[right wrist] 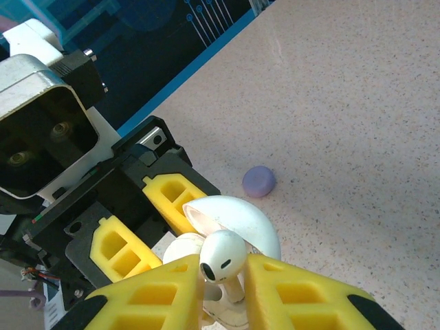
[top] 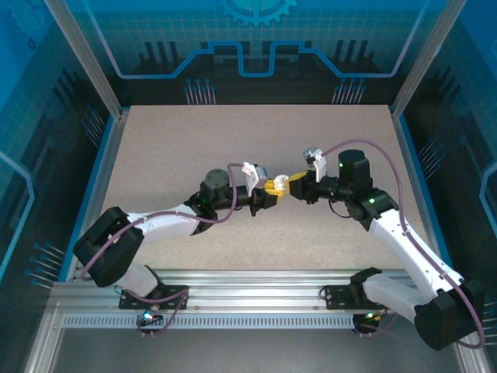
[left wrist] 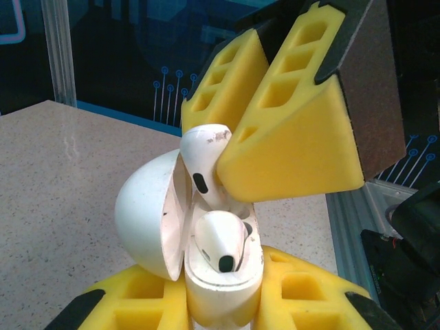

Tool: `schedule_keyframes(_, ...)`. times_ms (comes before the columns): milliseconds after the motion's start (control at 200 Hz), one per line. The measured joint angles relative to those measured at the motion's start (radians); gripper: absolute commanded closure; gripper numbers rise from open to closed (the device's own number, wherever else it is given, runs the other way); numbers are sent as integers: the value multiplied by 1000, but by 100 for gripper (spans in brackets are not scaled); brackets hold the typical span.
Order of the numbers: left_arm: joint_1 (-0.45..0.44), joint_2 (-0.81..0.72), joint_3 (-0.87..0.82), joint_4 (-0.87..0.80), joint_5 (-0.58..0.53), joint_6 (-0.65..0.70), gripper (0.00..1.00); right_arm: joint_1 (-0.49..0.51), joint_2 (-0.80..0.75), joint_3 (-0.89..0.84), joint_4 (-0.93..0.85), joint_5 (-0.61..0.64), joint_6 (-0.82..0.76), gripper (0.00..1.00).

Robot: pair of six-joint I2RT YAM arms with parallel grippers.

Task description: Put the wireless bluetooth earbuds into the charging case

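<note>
My left gripper (left wrist: 220, 306) is shut on the base of a white charging case (left wrist: 221, 292), whose lid (left wrist: 148, 220) hangs open to the left. One white earbud (left wrist: 220, 242) sits in the case. My right gripper (right wrist: 223, 292) is shut on a second white earbud (right wrist: 221, 256), pinching it between its yellow fingers (left wrist: 289, 137). This bud (left wrist: 203, 161) hangs just above the case, stem pointing down towards the free slot. In the top view both grippers meet over the table's middle, left gripper (top: 266, 192) facing right gripper (top: 295, 186), with the case (top: 281, 182) between them.
A small pale purple round case (right wrist: 259, 181) lies on the speckled table (right wrist: 357, 124) just beyond the open lid (right wrist: 240, 214). Blue-lit walls and metal posts (left wrist: 58, 51) ring the table. The left arm's camera block (right wrist: 41, 130) looms close to my right wrist.
</note>
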Motion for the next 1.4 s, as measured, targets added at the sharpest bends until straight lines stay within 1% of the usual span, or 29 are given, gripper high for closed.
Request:
schedule_keyframes(355,-2,-7,0,-20,0,5,83,0,7,16,-34,0,-13,76)
schedule_keyframes(535,-10,-22,0,-36,-3,31,84,0,-12,28,-67,1,-23,77)
schedule_keyframes(785,-33,-61,0,-77,-55,89,84,0,-18,71,-135,6,-33,78)
schedule_keyframes(1050,-58,-80,1,-119,-132,154,84,0,-24,71,-139,8,-2,78)
schedule_keyframes(1401,-63,-86,2,-119,-136,161,84,0,-29,70,-135,4,11,78)
